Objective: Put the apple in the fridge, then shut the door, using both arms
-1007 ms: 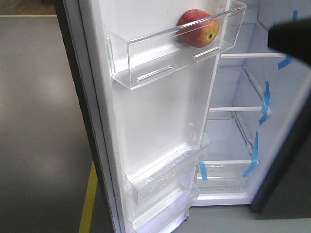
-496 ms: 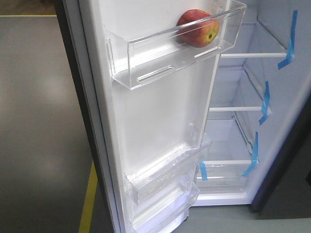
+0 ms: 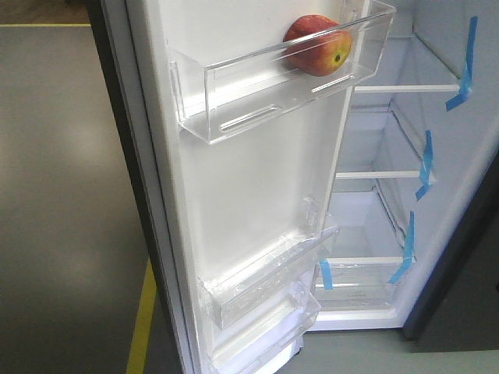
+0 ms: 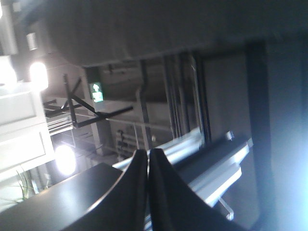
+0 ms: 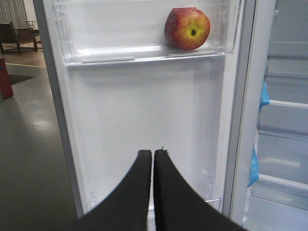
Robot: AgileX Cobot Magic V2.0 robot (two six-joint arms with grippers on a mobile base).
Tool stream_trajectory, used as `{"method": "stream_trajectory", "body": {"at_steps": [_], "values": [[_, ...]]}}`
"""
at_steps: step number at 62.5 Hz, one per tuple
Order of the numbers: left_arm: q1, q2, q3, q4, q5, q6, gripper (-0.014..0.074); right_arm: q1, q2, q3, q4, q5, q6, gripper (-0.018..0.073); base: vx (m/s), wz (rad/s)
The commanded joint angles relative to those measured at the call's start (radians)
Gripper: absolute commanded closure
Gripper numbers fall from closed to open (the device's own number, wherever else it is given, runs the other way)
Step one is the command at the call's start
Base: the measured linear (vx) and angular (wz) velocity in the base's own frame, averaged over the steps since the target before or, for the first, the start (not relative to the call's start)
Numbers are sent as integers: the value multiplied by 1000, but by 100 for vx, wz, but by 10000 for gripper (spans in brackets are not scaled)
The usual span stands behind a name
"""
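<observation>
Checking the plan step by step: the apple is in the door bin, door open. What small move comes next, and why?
Probably swing an arm round behind the door to begin pushing it shut. The apple already rests in the top bin, the fridge stands open, and the left gripper and right gripper both show closed, empty jaws.

The open door (image 3: pixel 257 179) fills mid-frame, its upper bin (image 3: pixel 234 93) roomy left of the apple (image 3: pixel 318 45); at right the fridge (image 3: pixel 390 132) shelves lie unblocked.
</observation>
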State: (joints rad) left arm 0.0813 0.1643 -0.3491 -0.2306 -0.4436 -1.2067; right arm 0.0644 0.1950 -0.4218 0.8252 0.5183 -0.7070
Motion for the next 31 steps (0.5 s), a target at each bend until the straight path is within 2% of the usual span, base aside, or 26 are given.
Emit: {"method": "stream_trajectory", "body": {"at_steps": [1,6,12,18,22,31], "values": [[-2,167,-144,202,-47,-13,603,-3,11,-25,29,-62,-1,563,0,0],[-2,316,-245,332,-60,-77,603,-3,11,-25,29,-59,-1,563,0,0],[-2,511,-365,471,-145,-168,603,-3,11,-24,28,-58,-1,563,0,0],[-2,684,-475,591,-246,-307,601,-3,11,-24,28,-49,-1,563,0,0],[-2,816,-562,703,-323,-418,597,-3,11,-24,28,-40,-1,563,0,0],[-1,1090,-776,927,-450,-554,570,-3,11,-24,28,-13,-1,563,0,0]]}}
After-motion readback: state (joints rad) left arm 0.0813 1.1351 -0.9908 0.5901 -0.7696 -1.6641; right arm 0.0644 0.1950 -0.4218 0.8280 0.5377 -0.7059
